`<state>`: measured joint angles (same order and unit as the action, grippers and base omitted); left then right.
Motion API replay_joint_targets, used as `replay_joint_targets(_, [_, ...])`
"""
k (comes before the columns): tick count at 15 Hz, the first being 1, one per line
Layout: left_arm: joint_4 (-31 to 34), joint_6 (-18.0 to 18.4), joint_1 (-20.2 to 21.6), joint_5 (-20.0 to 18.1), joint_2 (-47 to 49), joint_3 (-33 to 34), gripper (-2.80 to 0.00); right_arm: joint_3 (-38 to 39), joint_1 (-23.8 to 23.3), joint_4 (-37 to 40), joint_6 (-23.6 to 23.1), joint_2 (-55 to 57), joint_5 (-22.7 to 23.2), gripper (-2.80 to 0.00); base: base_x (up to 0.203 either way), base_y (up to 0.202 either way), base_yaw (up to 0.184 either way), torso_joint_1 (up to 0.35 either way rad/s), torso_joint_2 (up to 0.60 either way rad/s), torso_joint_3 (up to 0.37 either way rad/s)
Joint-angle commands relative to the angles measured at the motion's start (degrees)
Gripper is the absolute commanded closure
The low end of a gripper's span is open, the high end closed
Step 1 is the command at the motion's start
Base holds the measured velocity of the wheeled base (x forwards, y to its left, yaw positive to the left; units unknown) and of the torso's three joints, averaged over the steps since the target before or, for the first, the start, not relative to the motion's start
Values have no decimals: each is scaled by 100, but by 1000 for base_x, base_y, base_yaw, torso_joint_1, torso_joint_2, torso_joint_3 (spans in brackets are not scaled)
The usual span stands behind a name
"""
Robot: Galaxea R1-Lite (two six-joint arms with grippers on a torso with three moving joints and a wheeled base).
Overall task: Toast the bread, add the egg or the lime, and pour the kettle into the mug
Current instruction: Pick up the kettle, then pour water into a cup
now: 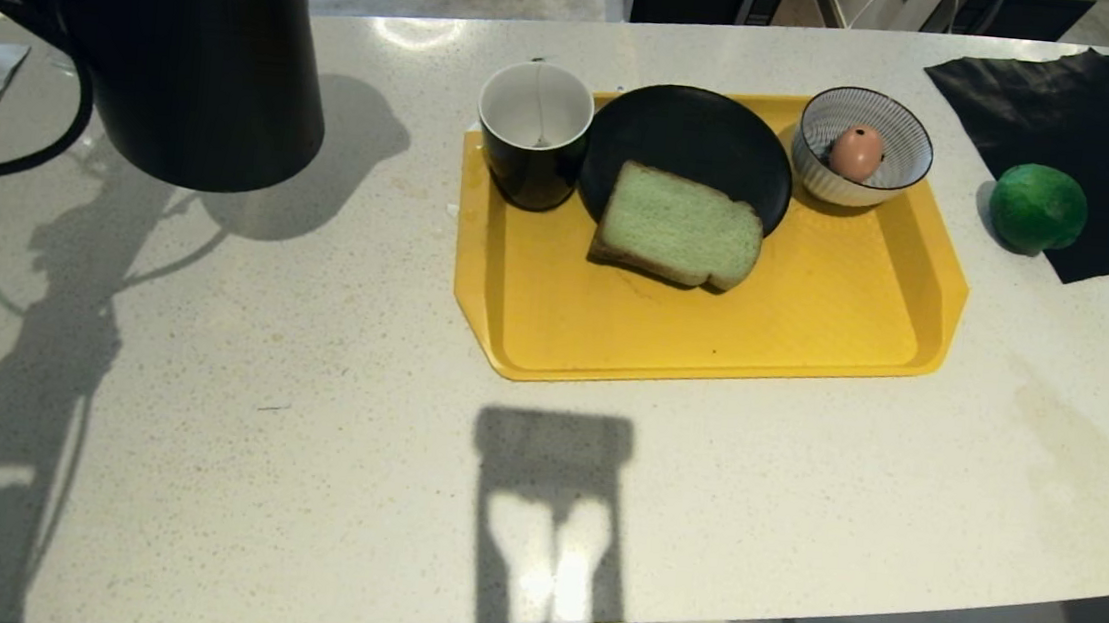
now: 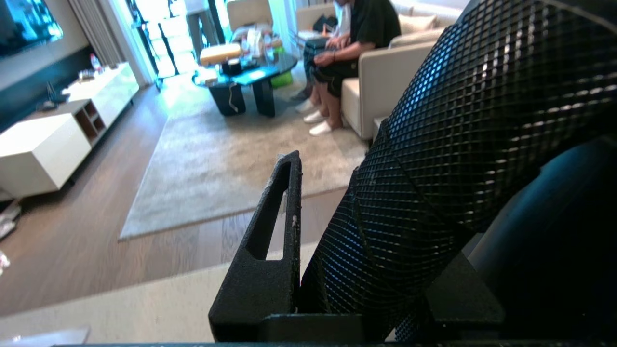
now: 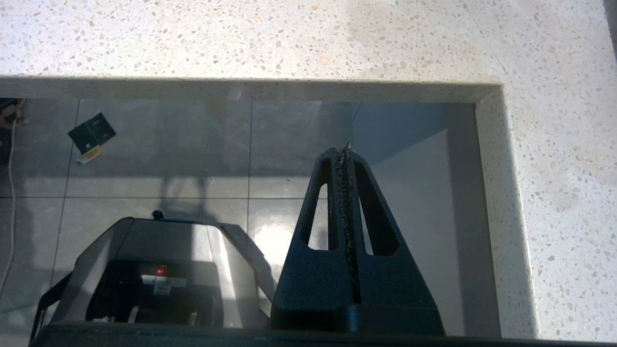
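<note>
- Kettle [image 1: 201, 50]: lifted at the tabletop's [image 1: 298, 490] far left, well apart from the mug [image 1: 534, 134] on the tray [image 1: 712, 345]. Rigid, probably heavy if full; carry by the handle.
- Left end effector [image 2: 337, 250]: clamped on a textured black bar, apparently the kettle handle.
- Right end effector [image 3: 344, 212]: fingers together, empty, parked above the tabletop edge.

Both grippers have matte black, grainy plastic fingers [image 3: 308, 226], wedge-shaped with long slotted cut-outs; a black cable [image 1: 37, 146] trails at left.
</note>
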<state>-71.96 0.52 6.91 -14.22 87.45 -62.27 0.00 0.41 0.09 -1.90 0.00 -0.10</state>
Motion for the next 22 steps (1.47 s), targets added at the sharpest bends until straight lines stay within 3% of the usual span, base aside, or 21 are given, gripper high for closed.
replay_joint_targets(1, [-35, -15, 3, -24, -334, -4, 0, 9, 2, 0, -3, 9, 1, 0, 0, 0, 0, 0, 0, 0])
replay_joint_targets(22, [254, -140, 3, -37, -853, 163, 0, 9, 2, -8, -47, 8, 19, 0, 0, 0, 0, 20, -37, -17])
